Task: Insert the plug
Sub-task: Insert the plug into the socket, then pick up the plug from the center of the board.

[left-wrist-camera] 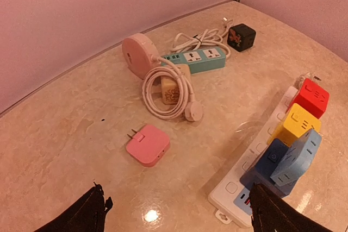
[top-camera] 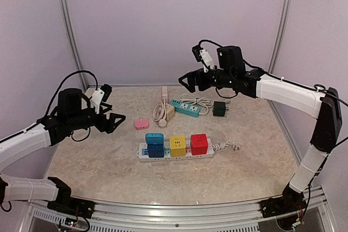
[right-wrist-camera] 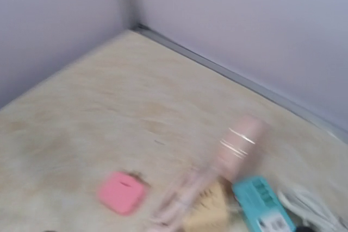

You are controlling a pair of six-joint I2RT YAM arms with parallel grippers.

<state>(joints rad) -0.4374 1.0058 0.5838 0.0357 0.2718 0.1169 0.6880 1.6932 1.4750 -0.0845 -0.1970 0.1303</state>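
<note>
Room: pale lilac walls [top-camera: 163,20] on all sides, metal posts in the corners.
Surface: beige marbled tabletop [top-camera: 98,156].
Left gripper [top-camera: 116,121]: raised over the left of the table, jaws wide and empty. Its wrist view shows dark fingertips [left-wrist-camera: 81,215] far apart at the bottom edge.
Right gripper [top-camera: 186,84]: high above the far clutter. Jaws look parted in the top view and hold nothing.
White power strip [top-camera: 142,154]: centre, carrying a dark blue cube [top-camera: 155,149], light blue cube [top-camera: 154,138], yellow cube [top-camera: 177,145] and red cube [top-camera: 199,143].
Teal power strip [top-camera: 185,108]: farther back, beside a coiled white cable [left-wrist-camera: 163,99] and a black adapter [top-camera: 219,108].
Pink plug [top-camera: 142,123]: loose on the table, prongs bare, near the white strip's left end but apart from it.
Progress: four cubes look seated. If the pink plug is the one meant, picking it up and seating it remain.
Hidden: the right wrist view is blurred and shows no fingers. Free sockets on the white strip are hard to make out.
</note>
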